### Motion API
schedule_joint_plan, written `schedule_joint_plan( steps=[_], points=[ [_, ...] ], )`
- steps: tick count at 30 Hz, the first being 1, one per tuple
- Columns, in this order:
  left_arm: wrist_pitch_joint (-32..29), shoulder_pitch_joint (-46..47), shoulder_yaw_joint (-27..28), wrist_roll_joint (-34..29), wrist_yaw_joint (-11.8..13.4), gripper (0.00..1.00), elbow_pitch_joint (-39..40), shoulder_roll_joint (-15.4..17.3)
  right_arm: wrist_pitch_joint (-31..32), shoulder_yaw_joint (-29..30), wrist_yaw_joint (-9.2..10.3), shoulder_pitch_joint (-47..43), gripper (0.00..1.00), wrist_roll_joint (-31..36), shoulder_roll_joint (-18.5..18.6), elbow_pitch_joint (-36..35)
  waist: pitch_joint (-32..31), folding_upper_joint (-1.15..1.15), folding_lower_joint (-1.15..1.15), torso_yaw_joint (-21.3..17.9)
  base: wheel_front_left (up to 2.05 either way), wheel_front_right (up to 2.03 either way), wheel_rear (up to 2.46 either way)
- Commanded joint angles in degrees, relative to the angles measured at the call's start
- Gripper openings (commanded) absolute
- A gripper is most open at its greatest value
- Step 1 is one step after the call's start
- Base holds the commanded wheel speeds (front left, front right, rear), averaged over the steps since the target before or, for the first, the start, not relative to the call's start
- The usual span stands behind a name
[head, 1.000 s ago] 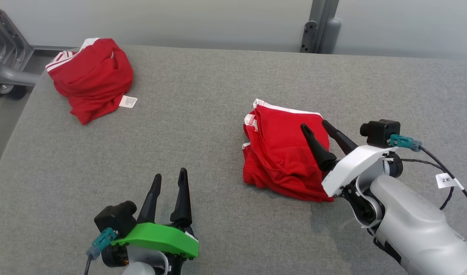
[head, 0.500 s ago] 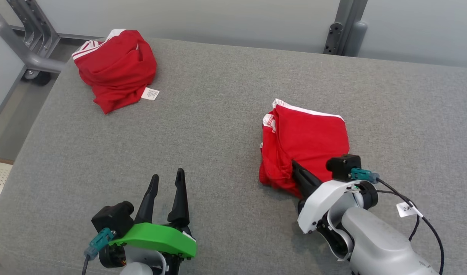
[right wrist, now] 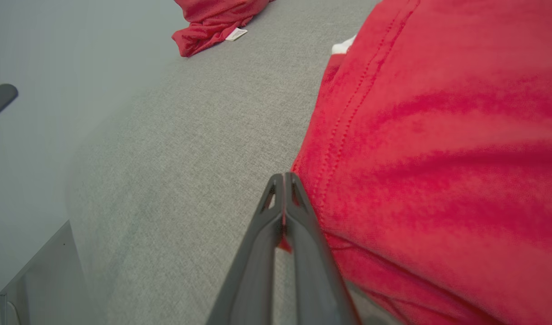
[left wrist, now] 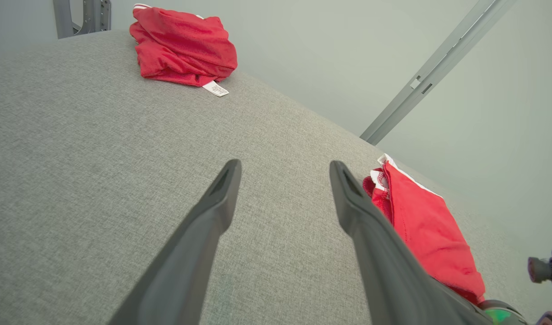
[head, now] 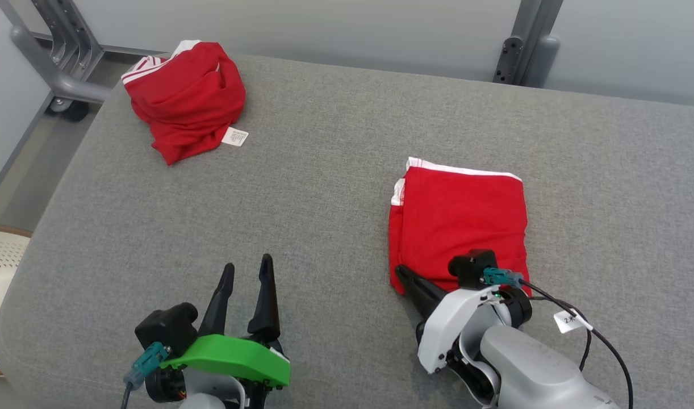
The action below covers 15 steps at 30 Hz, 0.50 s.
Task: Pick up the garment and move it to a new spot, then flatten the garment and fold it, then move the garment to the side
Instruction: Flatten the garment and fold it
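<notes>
And here is the folded garment (head: 458, 221), a tidy red rectangle lying flat at about 3 o'clock from the middle of the grey padded surface (head: 324, 199). Its white trim (head: 466, 169) runs along the 12 o'clock edge. We read the pick-up, the flattening and the folding as done: the layers are stacked and the edges fairly square, with only a little bunching down the 9 o'clock side. What we think is left is the last leg, moving it to the side.

Down at the garment's 7 o'clock corner is the right gripper (head: 405, 274), fingers pressed tight together. In its wrist view we catch a sliver of red pinched between them, so we call it a hold on the very hem, and a thin one. To us that looks like a brief pinch to adjust the fold. A bite that small could slip or peel the top layer open, so we watch that corner.

At 7 o'clock in the head view, the left gripper (head: 247, 264) sits over the bare surface, fingers spread wide, holding nothing, well apart from the garment.

Further out, at 10 o'clock near the far corner, a crumpled red garment (head: 188, 99) lies in a heap, a white label (head: 235, 137) poking out at its 4 o'clock side.
</notes>
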<state>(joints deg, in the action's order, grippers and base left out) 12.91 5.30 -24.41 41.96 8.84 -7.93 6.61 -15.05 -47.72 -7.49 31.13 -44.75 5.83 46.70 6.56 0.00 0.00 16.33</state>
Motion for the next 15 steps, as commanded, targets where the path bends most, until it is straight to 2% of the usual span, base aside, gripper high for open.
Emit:
schedule_joint_plan(
  steps=[1, 7, 12, 13, 15],
  points=[
    [0.03, -0.16, 0.14, -0.02, 0.24, 1.0, 0.14, 0.41, -0.17, -0.55, 0.0, 0.6, 0.0, -0.42, 0.05, 0.79, 0.09, 0.0, 0.0, -0.06, 0.0, 0.0, 0.0],
    [0.35, -0.23, 0.53, 0.2, 0.39, 1.0, 0.11, 0.52, -0.18, -1.3, 0.0, 1.71, 0.0, 0.87, 0.64, -1.22, -0.05, 0.0, 0.0, -0.78, 0.0, 0.0, 0.0],
    [0.74, -0.24, 0.96, -0.14, 0.39, 1.0, 0.19, 0.84, -0.18, 2.68, 0.0, 0.75, 0.0, 5.56, 2.01, -7.54, -0.81, 0.0, 0.0, -2.54, 0.0, 0.0, 0.0],
    [0.73, -0.07, 0.86, -0.5, 0.27, 1.0, 0.11, 1.04, -0.18, 4.31, 0.0, 0.11, 0.08, 6.61, 2.2, -9.02, -1.01, 0.0, 0.0, -2.98, 0.0, 0.0, 0.0],
    [0.9, 0.44, 0.64, -1.3, 0.11, 1.0, -0.03, 1.37, -0.18, 8.05, 0.0, -1.31, 0.38, 9.05, 2.67, -11.93, -1.41, 0.0, 0.0, -3.91, 0.0, 0.0, 0.0]
  ],
)
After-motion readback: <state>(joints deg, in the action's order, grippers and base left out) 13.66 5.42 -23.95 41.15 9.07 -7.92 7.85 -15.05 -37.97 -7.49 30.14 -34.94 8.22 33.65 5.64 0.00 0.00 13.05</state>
